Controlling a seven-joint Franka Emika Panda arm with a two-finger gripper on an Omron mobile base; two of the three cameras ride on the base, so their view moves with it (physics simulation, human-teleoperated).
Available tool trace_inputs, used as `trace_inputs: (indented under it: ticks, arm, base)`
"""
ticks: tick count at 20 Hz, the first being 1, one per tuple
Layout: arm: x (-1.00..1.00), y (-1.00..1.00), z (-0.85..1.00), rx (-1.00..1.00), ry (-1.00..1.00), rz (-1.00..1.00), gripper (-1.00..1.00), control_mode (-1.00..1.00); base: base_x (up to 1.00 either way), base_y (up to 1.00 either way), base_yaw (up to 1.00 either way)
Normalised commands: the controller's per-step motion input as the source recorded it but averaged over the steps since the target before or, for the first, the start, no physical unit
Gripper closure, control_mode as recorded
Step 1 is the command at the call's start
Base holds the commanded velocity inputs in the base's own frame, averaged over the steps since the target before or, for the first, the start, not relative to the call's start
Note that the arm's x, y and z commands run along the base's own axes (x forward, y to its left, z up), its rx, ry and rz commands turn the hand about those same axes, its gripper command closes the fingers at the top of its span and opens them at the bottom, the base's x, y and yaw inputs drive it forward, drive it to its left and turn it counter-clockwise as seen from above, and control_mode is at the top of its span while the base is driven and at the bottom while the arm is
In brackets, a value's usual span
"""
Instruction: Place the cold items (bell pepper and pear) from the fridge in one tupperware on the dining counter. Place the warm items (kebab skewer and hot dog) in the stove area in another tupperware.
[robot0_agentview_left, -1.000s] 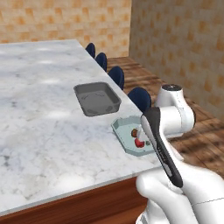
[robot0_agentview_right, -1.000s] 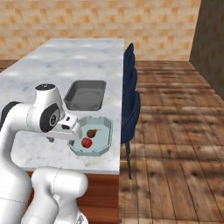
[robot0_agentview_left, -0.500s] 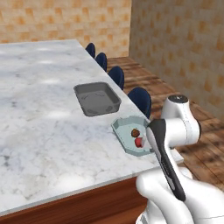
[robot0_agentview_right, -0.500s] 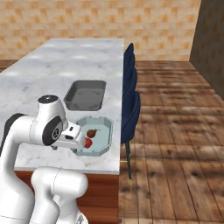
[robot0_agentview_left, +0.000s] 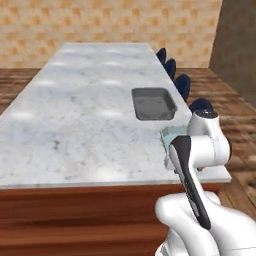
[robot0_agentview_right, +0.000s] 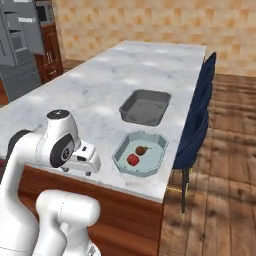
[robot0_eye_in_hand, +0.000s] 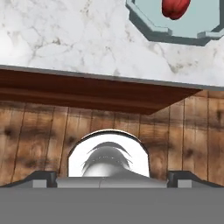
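Your gripper (robot0_agentview_right: 79, 169) has pulled back from above the pale blue tupperware (robot0_agentview_right: 121, 159) and now hangs folded in close to the robot, over the near edge of the dining counter (robot0_agentview_right: 90, 95). Its fingers stand released and wide apart, with nothing between them.

The whole picture has also shifted in both base views. That is the base turning, not the containers moving. They sit where they were, near the right edge of the counter beside the dark blue chairs (robot0_agentview_right: 200, 125).

The bell pepper (robot0_agentview_right: 133, 160) and the pear (robot0_agentview_right: 141, 149) lie side by side inside the pale blue tupperware, the pepper nearer to you. The hand view looks down past the counter's edge and catches the pepper at its top.

The grey tupperware (robot0_agentview_right: 145, 107), just beyond on the far side, is empty. You can judge the cold half done, so the skewer and hot dog come next, which likely means driving to the stove
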Motion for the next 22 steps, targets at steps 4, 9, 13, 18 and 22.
trace_inputs:
  ticks: [4,9,13,18,22]
  arm:
    - [0.00,0.00,0.00,0.00,0.00,0.00,-1.00,1.00]
    - [0.00,0.00,0.00,0.00,0.00,0.00,-1.00,1.00]
    - [0.00,0.00,0.00,0.00,0.00,0.00,-1.00,1.00]
    - [0.00,0.00,0.00,0.00,0.00,0.00,-1.00,1.00]
    - [0.00,0.00,0.00,0.00,0.00,0.00,-1.00,1.00]
  base:
    - [-0.23,0.49,0.92]
    - [-0.02,0.12,0.98]
    - [0.09,0.00,0.98]
    - [0.17,0.00,0.99]
    - [0.30,-0.01,0.93]
